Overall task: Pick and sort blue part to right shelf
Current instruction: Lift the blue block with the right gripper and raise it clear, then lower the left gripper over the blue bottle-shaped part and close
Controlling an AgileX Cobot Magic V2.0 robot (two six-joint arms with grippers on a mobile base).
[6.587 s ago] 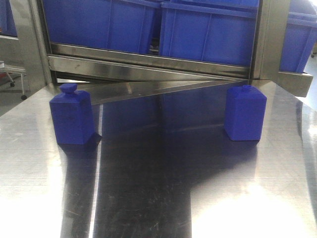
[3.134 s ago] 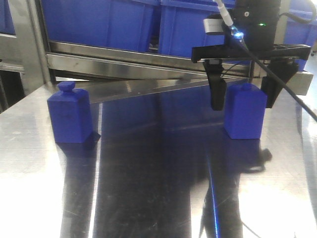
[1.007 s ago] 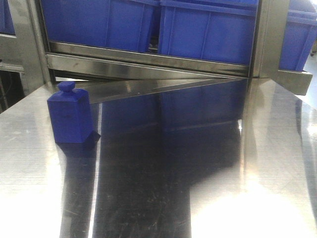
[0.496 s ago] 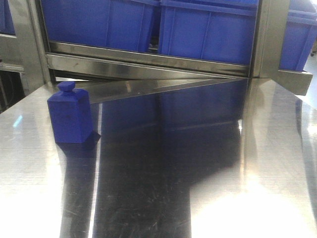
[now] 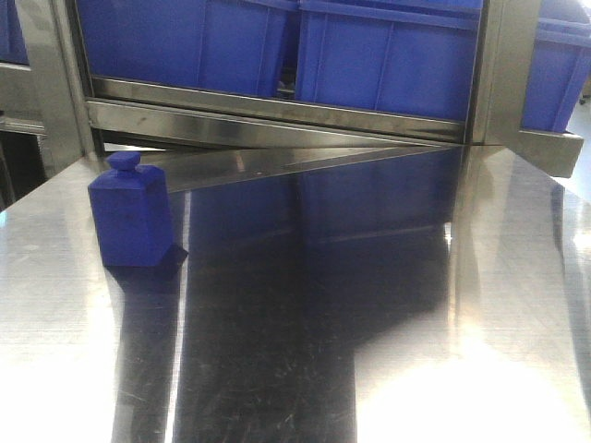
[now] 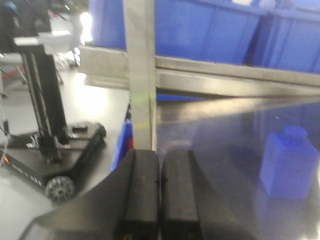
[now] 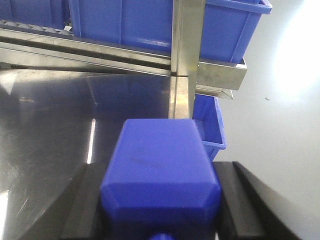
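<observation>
Between the right fingers (image 7: 82, 205) now sits the straight-sided blue block (image 7: 157, 165), clamped on both flanks, one dark finger pressed to each side. Three seconds back those fingers straddled it on the bench (image 5: 462, 369). A second ago it was already gone from the front view, and nothing there has shifted since. Beyond the fingertips, the rack (image 7: 182, 55) upright stands dead ahead, with blue bins (image 7: 125, 20) on its tier and bench surface below and left of the grip. Over to the left fingers (image 6: 142, 190): pressed together, pad against pad, holding nothing. Ahead and to their right stands the tapered blue block (image 6: 289, 162), upright on the bench, well apart from them. The front view has it in the same spot as before, knob on top, near the rack's lower rail.
</observation>
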